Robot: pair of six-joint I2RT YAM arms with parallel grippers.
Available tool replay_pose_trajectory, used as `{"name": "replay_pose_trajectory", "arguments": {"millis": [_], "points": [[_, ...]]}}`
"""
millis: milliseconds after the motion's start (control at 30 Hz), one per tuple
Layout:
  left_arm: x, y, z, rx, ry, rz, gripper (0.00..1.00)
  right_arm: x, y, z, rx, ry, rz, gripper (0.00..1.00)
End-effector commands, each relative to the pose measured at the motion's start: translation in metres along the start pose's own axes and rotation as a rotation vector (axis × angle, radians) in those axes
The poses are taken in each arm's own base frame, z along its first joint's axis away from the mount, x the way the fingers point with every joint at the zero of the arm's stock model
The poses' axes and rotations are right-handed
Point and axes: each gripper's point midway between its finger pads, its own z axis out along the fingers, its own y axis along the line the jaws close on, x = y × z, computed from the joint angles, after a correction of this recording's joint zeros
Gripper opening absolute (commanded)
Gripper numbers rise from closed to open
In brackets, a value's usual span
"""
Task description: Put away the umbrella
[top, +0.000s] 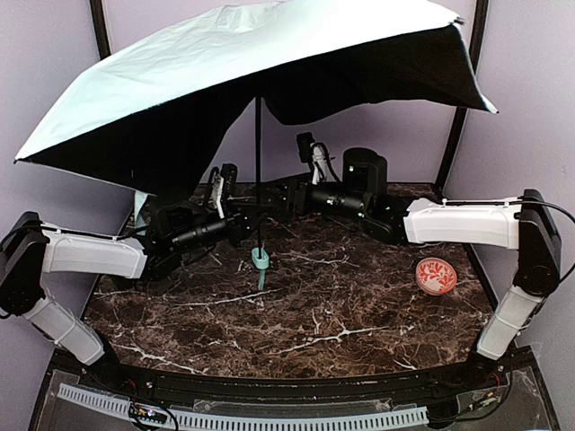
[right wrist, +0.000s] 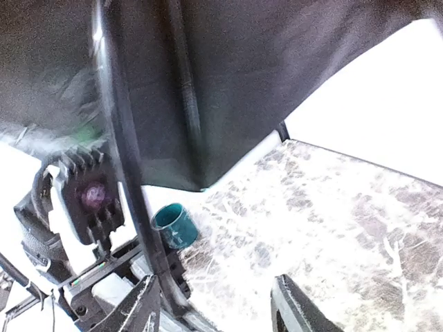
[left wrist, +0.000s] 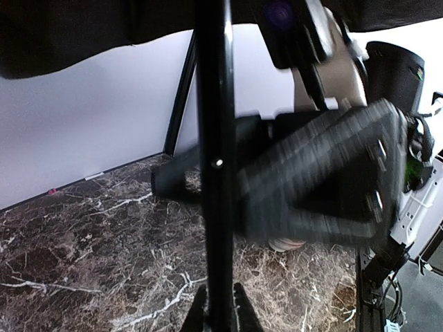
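The umbrella stands open. Its mint-green canopy (top: 225, 54) with black lining spreads over the table, and its thin black shaft (top: 258, 162) runs straight down to a small mint handle (top: 260, 260) with a hanging strap. My left gripper (top: 244, 223) is shut on the lower shaft; in the left wrist view the shaft (left wrist: 214, 138) rises between the closed fingertips (left wrist: 242, 315). My right gripper (top: 289, 193) is open just right of the shaft. In the right wrist view (right wrist: 218, 311) the shaft (right wrist: 121, 138) passes just inside its left finger, beside a small teal cylinder (right wrist: 174, 225).
A round orange-red patterned dish (top: 437, 276) lies on the dark marble table (top: 296, 332) at the right, partly seen in the left wrist view (left wrist: 291, 243). Purple walls and black corner posts enclose the back. The canopy hangs low over both arms.
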Motion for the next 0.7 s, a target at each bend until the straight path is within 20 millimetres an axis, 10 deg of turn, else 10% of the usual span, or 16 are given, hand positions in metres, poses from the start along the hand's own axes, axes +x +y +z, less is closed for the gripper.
{"name": "replay_pose_trajectory", "arguments": {"millis": [0,167,667], "points": [[-0.029,-0.003,-0.017,-0.028,-0.118,0.056,0.0,-0.082,0.008,-0.016,0.01,-0.18,-0.05,0.58],[-0.019,0.008,-0.017,-0.114,-0.075,0.056,0.0,-0.119,0.006,-0.009,0.158,-0.305,-0.106,0.6],[-0.006,0.007,-0.019,-0.114,-0.006,0.095,0.0,-0.136,-0.006,0.047,0.183,-0.282,-0.054,0.53]]}}
